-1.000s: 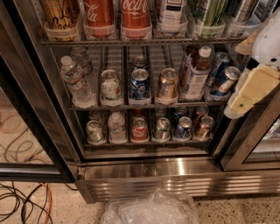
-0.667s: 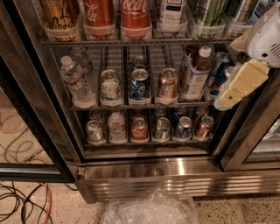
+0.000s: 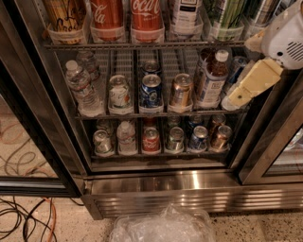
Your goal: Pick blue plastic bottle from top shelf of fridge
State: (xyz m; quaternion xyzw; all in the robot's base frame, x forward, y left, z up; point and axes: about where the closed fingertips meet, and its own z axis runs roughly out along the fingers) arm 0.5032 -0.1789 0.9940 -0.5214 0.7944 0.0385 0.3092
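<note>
Nearest, at the bottom edge, a crumpled clear plastic bag [image 3: 161, 226] lies on the speckled floor, and dark and orange cables [image 3: 26, 221] run at the lower left. Behind them stands the fridge [image 3: 40, 94], with its ribbed steel base [image 3: 189, 194] and dark door frames.

The pincer [image 3: 246, 90] is at the right side, in front of the right end of the middle rack. Its white body is above, and a cream-coloured part points down and to the left. It is spread wide. It holds nothing that I can see.

On the lowest rack there are small cans [image 3: 151, 141] in a row. On the middle rack there are more cans, and a water bottle [image 3: 81, 87] at the left.

Farthest, at the upper edge, is the top shelf [image 3: 142, 46] with its front rail. The blue plastic bottle [image 3: 185, 14], clear with a white label, stands upright there, between the red Coca-Cola bottles [image 3: 147, 16] on its left and a green bottle [image 3: 226, 16] on its right. It is above and to the left of the pincer, apart from it.
</note>
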